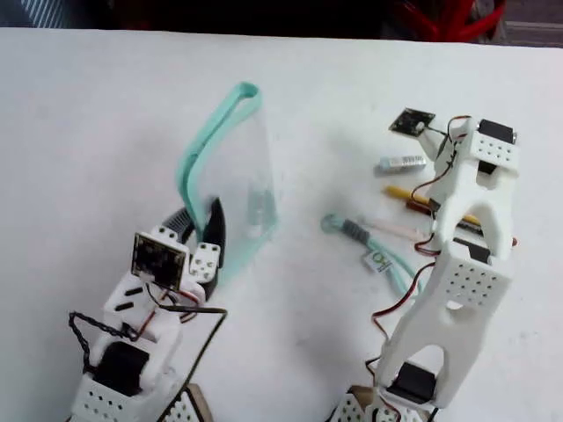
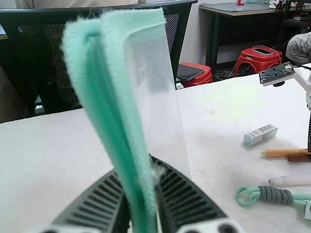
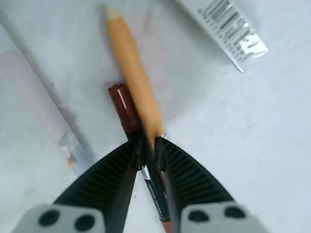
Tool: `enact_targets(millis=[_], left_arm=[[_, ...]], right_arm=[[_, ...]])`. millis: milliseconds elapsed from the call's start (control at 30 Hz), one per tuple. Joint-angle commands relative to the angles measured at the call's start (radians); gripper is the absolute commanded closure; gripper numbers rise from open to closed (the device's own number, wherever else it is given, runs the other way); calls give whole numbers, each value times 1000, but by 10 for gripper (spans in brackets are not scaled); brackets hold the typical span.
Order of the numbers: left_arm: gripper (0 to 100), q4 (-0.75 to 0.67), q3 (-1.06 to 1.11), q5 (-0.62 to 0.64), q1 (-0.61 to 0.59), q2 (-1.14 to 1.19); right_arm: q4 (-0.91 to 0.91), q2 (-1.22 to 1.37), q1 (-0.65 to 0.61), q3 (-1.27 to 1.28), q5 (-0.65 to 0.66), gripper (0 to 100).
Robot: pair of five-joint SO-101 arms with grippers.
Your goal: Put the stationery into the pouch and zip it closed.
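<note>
The pouch (image 1: 237,176), clear with a mint-green zip edge, stands upright on the white table (image 1: 97,132). My left gripper (image 2: 143,194) is shut on the pouch's green edge (image 2: 112,111); in the high view the left gripper (image 1: 201,233) is at the pouch's near end. My right gripper (image 3: 148,143) is over a dark brown pen (image 3: 124,107) lying on the table. An orange pen (image 3: 133,68) lies against the brown pen, between the fingertips. The right arm (image 1: 479,176) covers part of the orange pen (image 1: 403,193).
A small white box (image 1: 402,162) lies beyond the pens, also the white box (image 2: 260,134). A pale pink pen (image 1: 391,229) and a green lanyard with a grey knot (image 1: 350,230) lie between the pouch and the right arm.
</note>
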Motion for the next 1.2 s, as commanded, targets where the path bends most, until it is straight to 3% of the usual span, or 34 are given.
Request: enact_targets(millis=[0,100,400,467,667,900,1167], left_arm=[[973,-12,5,-11,-5,5],[973,-12,5,-11,-5,5],[973,-12,5,-11,-4,5],[973,-12,5,-11,-4,5],[971,-12,5,-11,-2,5],[869,44,-11,-11,54,5],[868,89,-40,-6,54,5]], right_arm=[[-44,-24,-1,23,26,847],[-110,13,13,38,51,817],[-199,76,19,29,100,980],[-197,47,19,29,89,975],[-179,-156,19,40,-110,981],[8,-435,-15,38,-288,981],[125,-730,-154,38,-647,981]])
